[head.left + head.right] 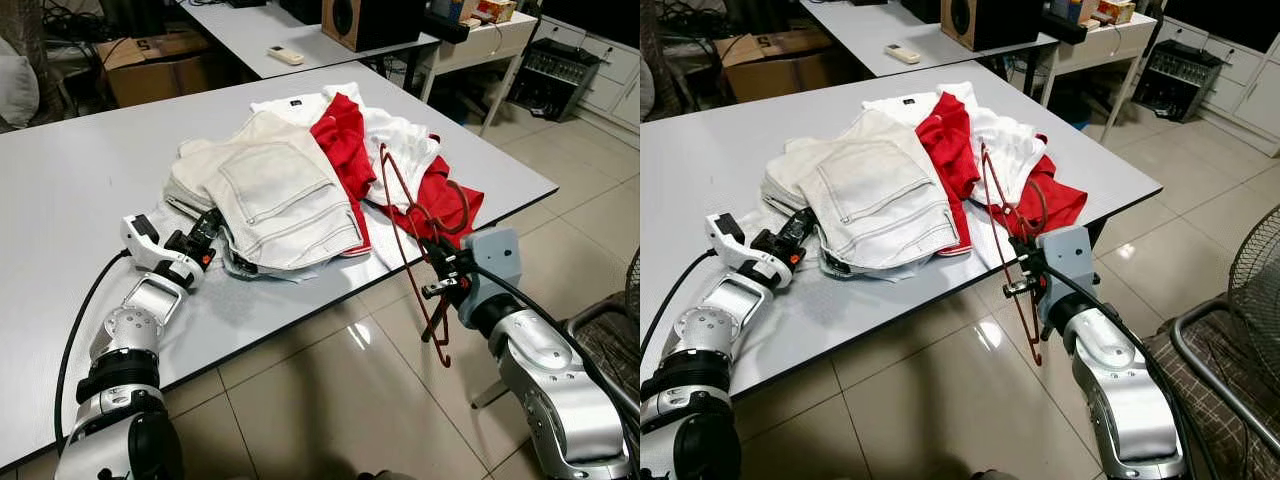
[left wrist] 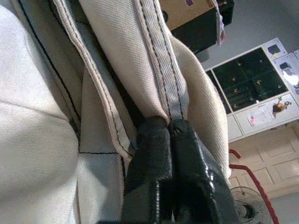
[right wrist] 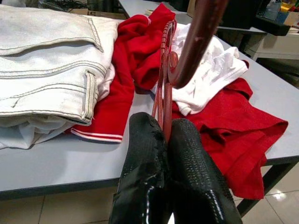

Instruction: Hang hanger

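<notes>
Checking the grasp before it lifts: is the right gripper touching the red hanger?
Touching. The right wrist view shows the right gripper with its fingers closed on the red hanger.

— What did the grey surface (image 1: 70,190) carry?
— Cream jeans (image 1: 275,190) lay mid-surface, with a red garment (image 1: 345,150) and white shirt (image 1: 395,140) piled toward its right corner, red cloth draping the edge.

I see a glossy dark-red hanger (image 1: 407,232), coarse off-white denim jeans (image 1: 270,190), a matt grey tabletop (image 1: 70,190) and shiny floor tiles (image 1: 330,390).
</notes>
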`<state>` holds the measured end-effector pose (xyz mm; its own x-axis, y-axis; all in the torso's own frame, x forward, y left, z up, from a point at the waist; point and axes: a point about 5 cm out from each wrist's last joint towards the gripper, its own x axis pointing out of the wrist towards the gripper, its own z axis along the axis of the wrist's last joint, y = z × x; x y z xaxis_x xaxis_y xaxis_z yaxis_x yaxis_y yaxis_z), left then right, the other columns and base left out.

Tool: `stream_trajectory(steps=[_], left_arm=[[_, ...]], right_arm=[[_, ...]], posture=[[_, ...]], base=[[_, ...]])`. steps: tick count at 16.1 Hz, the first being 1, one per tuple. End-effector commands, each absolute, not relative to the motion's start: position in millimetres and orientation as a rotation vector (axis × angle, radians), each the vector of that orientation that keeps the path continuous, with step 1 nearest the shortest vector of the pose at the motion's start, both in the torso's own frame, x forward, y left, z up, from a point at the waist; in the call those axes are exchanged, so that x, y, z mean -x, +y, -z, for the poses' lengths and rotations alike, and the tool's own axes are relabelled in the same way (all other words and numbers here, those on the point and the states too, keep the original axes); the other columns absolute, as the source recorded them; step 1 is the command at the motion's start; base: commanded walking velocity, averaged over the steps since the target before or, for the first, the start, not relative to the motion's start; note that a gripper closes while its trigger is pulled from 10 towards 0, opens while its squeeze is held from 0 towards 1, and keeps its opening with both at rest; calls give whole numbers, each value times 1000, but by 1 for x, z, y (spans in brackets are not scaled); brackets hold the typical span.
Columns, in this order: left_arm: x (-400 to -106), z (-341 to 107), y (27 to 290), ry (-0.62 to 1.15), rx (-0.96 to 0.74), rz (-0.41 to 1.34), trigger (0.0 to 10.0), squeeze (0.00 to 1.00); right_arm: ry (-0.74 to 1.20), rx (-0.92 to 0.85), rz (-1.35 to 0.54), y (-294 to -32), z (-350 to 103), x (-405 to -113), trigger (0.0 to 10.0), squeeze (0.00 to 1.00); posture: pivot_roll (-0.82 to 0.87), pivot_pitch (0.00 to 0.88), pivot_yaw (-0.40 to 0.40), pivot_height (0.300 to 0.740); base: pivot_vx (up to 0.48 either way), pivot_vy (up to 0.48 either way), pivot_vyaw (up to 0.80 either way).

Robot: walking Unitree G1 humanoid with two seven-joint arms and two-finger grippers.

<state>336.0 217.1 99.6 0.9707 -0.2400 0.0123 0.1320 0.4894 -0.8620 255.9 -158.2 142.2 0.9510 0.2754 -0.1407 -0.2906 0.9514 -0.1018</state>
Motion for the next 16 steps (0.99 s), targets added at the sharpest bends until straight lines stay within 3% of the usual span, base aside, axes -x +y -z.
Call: stream_trajectory(steps=[1,8,16], left_arm=[[-344,-116,211,70,1043,276,0,0],[-349,-134,226,-30,1107,263,0,0],[-345,-253,299,-522,1135,350,0,0]], right_arm=[[102,130,-286,-159,-146,-257,10000,0],[104,127,-279,-159,-145,-256,10000,0],[102,122,-280,-159,-145,-257,10000,0]], posture=[[-151,0,-8,740],[-150,0,-6,740],[-139,0,-13,740]], base=[[0,0,0],[0,0,0],[0,0,0]])
